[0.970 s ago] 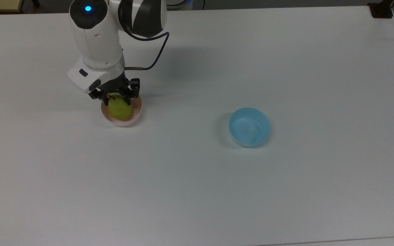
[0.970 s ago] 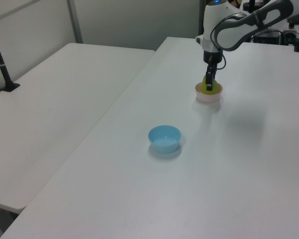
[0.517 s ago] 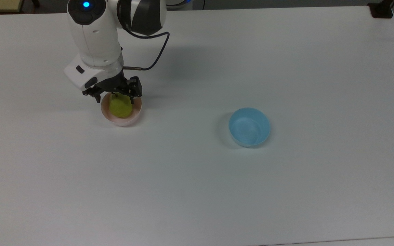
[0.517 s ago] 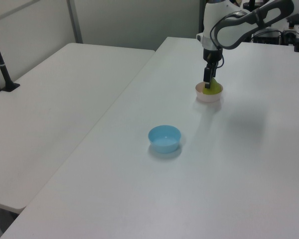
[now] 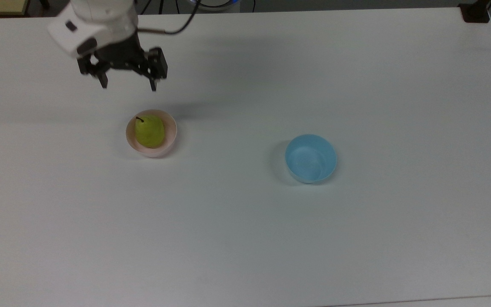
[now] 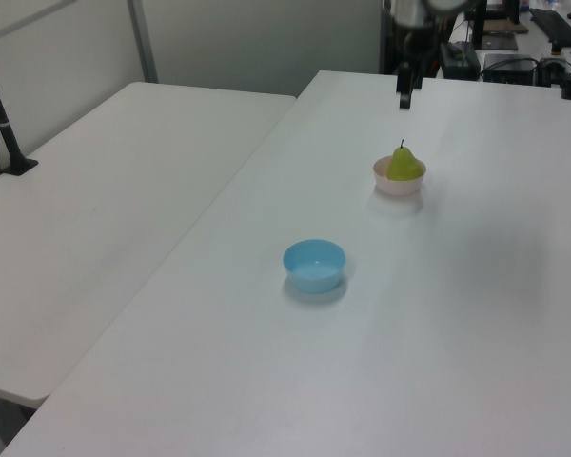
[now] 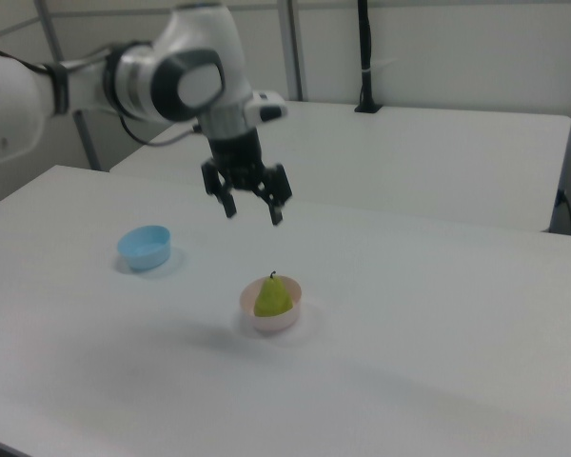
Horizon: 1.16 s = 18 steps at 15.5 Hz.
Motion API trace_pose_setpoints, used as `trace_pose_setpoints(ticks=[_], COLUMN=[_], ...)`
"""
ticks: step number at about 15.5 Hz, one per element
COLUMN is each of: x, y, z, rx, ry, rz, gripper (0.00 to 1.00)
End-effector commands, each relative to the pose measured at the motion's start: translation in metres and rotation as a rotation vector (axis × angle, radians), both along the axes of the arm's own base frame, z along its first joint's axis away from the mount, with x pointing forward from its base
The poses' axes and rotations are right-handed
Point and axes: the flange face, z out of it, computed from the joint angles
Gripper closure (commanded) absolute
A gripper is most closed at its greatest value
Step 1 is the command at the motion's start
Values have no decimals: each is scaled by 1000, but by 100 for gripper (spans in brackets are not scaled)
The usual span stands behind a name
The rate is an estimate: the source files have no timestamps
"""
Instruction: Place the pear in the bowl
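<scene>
The yellow-green pear point(image 5: 149, 131) point(image 6: 403, 165) point(image 7: 272, 297) rests upright inside the pale pink bowl point(image 5: 171, 137) point(image 6: 394, 185) point(image 7: 272, 324), its dark stem pointing up. My gripper point(image 5: 128, 84) point(image 7: 253, 213) hangs well above the bowl, open, with nothing between its fingers. In the top view it sits up and to the left of the bowl. The left view has one dark finger point(image 6: 403, 95) of the gripper point(image 6: 404, 100) above and behind the bowl.
A light blue bowl point(image 5: 310, 158) point(image 6: 314, 265) point(image 7: 145, 248) stands empty on the white table point(image 5: 271, 234), apart from the pink one. A second white table point(image 6: 105, 181) adjoins it in the left view. A black post point(image 7: 366, 57) rises behind in the right view.
My gripper let go of the pear, opened wider and rose away from the bowl, toward the top view's upper left. The pear stays in the pink bowl.
</scene>
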Motion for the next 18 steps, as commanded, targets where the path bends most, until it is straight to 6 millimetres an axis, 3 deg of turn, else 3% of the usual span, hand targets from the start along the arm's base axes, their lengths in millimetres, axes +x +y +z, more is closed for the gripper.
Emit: trace_pose_setpoints(ticks=[1, 5, 7, 12, 18], x=[-37, -74, -76, -63, -58], y=[14, 45, 54, 83, 93], z=[67, 113, 101, 98, 90], rx=[20, 139, 158, 145, 142], ry=[9, -27, -11, -53, -35], rz=[-22, 1, 24, 94, 107], gripper=[0, 0, 0, 0, 0])
